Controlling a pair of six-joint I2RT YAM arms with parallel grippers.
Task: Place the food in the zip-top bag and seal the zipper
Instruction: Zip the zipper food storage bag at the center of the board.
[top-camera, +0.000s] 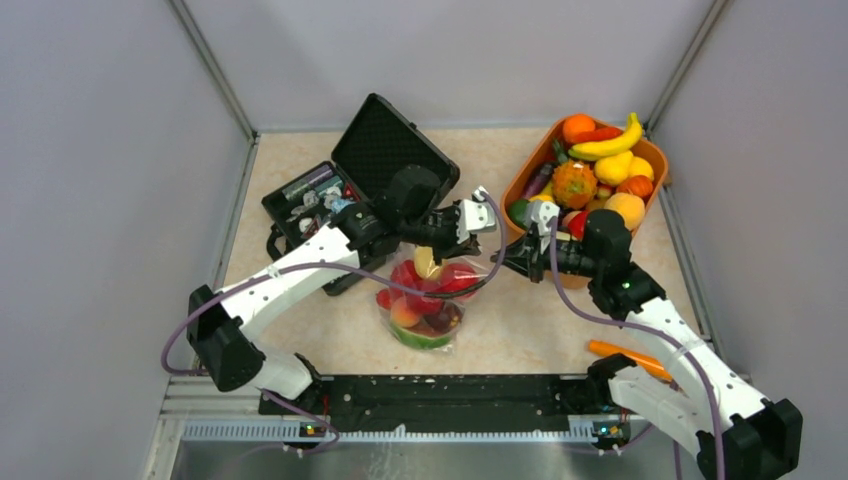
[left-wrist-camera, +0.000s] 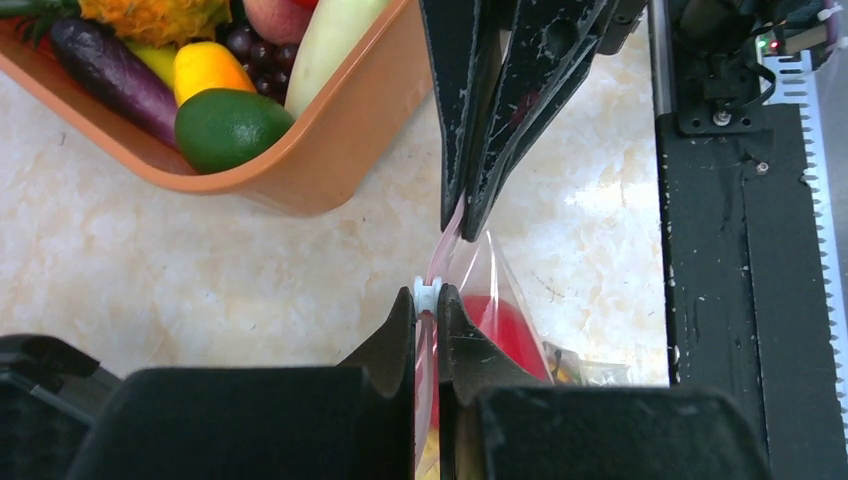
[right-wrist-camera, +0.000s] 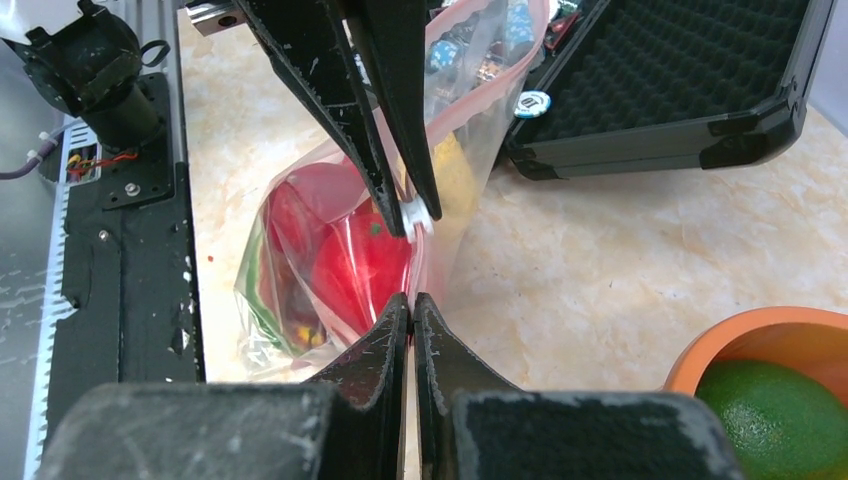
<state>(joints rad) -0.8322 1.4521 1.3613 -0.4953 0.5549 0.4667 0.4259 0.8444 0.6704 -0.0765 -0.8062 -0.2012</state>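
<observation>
Left gripper (left-wrist-camera: 427, 320) fills the near edge of its own wrist view: fingers together, clamped on the zipper (left-wrist-camera: 443, 250), with a small white piece at the tips. Cannot tell if that piece is a slider. Right gripper (right-wrist-camera: 412, 310) meets it from the opposite side, fingers likewise pinched on the same pink-red strip, just beside the left pair, with a short run of strip taut between them.

Zip-top bag (left-wrist-camera: 492, 275) hangs from this double pinch with its bottom on the desk (top-camera: 500, 340), at centre, between the two arms. Food (right-wrist-camera: 345, 260) is inside: red pieces, one yellow, green at the bottom.

Step in hand, as judged: loading looks done and sealing is under way. Next move probably calls for one gripper to anchor its end while the other travels along the strip under steady pressure, keeping the mouth straight. How much of the strip is already pressed closed, cannot tell.

Surroundings: orange basket (left-wrist-camera: 330, 160) to the far right, near the right gripper, heaped with more fruit, including a banana (top-camera: 605, 145). Open black case (top-camera: 390, 150) far left, close behind the left gripper. Both limit sideways travel. Purple cable (top-camera: 330, 266) from the left arm loops across the bag and could snag. Orange stick (top-camera: 625, 355) lies near right, out of the way.
</observation>
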